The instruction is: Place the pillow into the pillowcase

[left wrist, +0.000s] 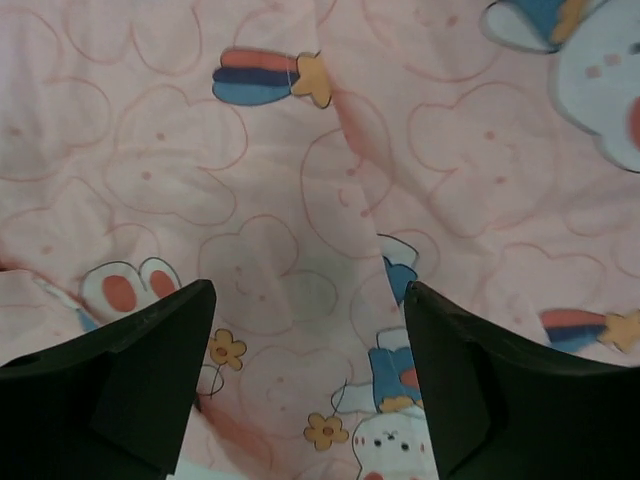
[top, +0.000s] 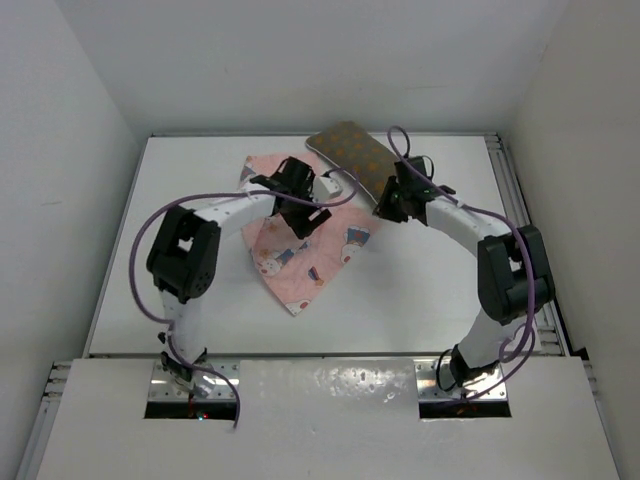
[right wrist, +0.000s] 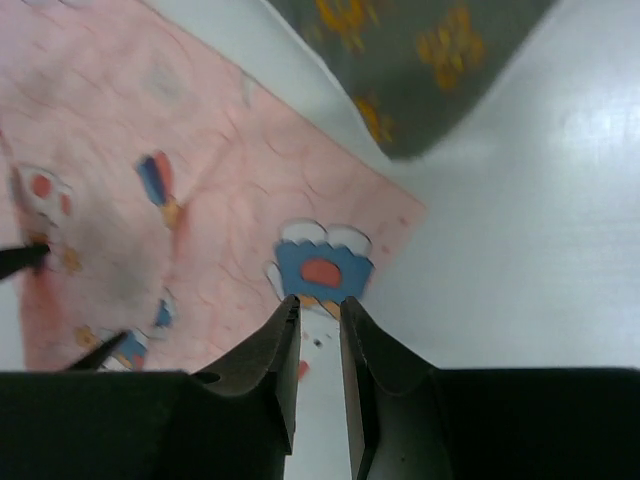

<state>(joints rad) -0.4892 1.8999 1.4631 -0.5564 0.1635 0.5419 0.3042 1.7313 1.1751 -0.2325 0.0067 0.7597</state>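
Note:
The pink pillowcase (top: 300,255) lies flat mid-table, printed with bunnies. The olive-brown pillow (top: 350,150), with orange prints, lies behind it at the back and overlaps its far edge. My left gripper (top: 300,205) hovers low over the pillowcase (left wrist: 300,150) with its jaws wide open (left wrist: 310,300) and nothing between them. My right gripper (top: 393,203) is at the pillowcase's right corner (right wrist: 200,200), beside the pillow (right wrist: 410,60). Its jaws (right wrist: 319,305) stand a narrow gap apart over the cloth's edge, and the bunny print shows through the gap.
White table (top: 440,290) enclosed by white walls at the left, back and right. A metal rail (top: 510,190) runs along the right edge. Purple cables loop off both arms.

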